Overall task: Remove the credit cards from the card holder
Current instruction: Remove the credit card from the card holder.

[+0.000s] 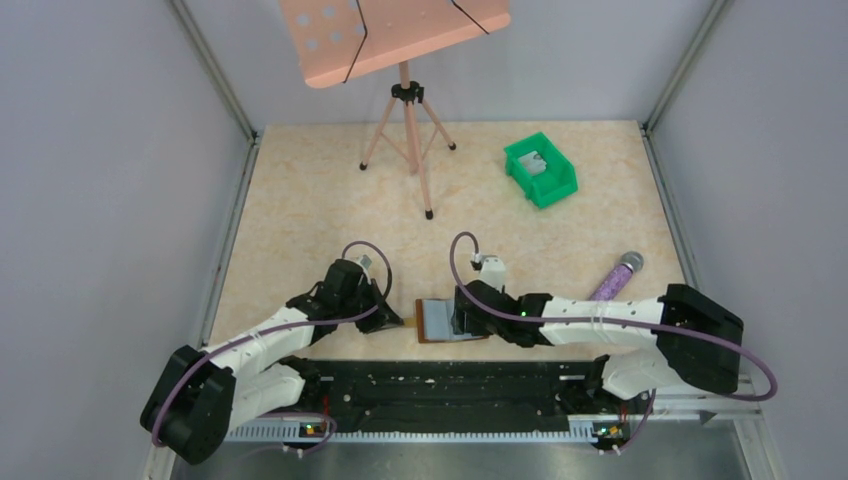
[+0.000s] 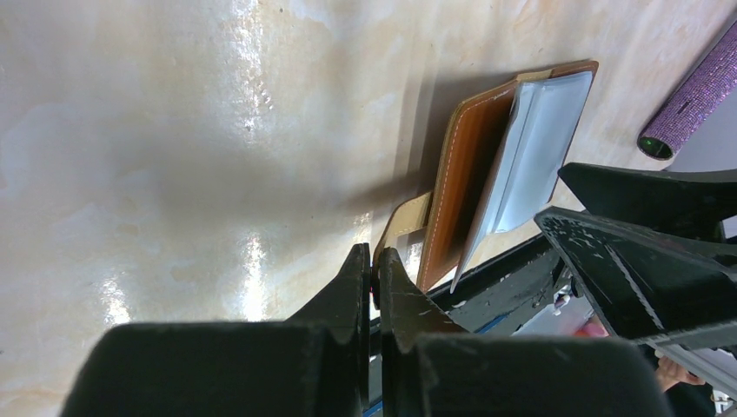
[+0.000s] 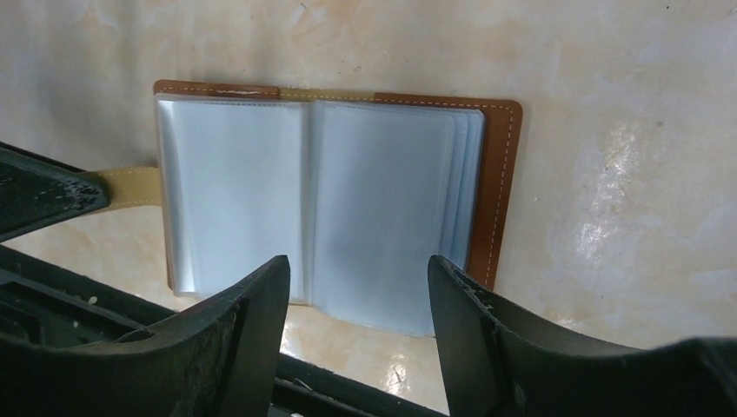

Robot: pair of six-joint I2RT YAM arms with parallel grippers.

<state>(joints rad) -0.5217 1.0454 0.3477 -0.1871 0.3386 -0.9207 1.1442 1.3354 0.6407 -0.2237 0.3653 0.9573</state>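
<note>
The card holder (image 3: pixel 495 174) is a brown leather wallet lying open near the table's front edge, with two blue-grey panels (image 3: pixel 374 200) facing up. It also shows in the top view (image 1: pixel 437 322) and the left wrist view (image 2: pixel 465 165). My left gripper (image 2: pixel 374 261) is shut on the wallet's tan side tab (image 2: pixel 408 221), at the wallet's left (image 1: pixel 392 322). My right gripper (image 3: pixel 356 282) is open, its jaws straddling the right panel's near edge from above (image 1: pixel 462 320). No credit card stands out in the panels. A light grey flat piece (image 1: pixel 536 162) lies in the green bin.
The green plastic bin (image 1: pixel 551 185) stands at the back right. A purple glittery microphone (image 1: pixel 615 277) lies to the right of the wallet. A pink music stand on a tripod (image 1: pixel 408 120) stands at the back centre. The black base rail (image 1: pixel 440 385) runs close in front of the wallet's near edge.
</note>
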